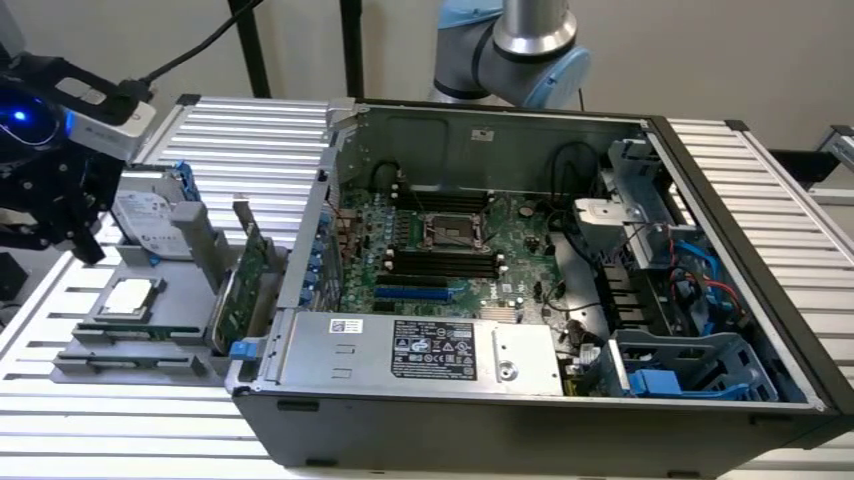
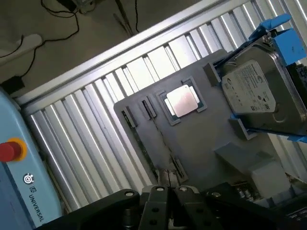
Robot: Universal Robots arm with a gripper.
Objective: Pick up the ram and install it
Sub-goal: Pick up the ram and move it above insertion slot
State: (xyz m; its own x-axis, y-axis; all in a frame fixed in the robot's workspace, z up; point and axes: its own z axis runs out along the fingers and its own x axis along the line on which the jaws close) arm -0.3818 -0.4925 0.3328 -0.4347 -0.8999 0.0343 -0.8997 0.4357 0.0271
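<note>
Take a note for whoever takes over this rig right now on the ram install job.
Gripper: poised above the gray tray, near its ram holders; grip state unclear.
Ram: appears to stand on edge in the tray, beside the processor chip.
Motherboard slots: black, look empty.
Done: nothing visible yet.
Left: ram not picked up, not installed.

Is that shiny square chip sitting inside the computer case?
No, the silver processor chip lies on the grey tray beside the open computer case, outside its walls.
</note>
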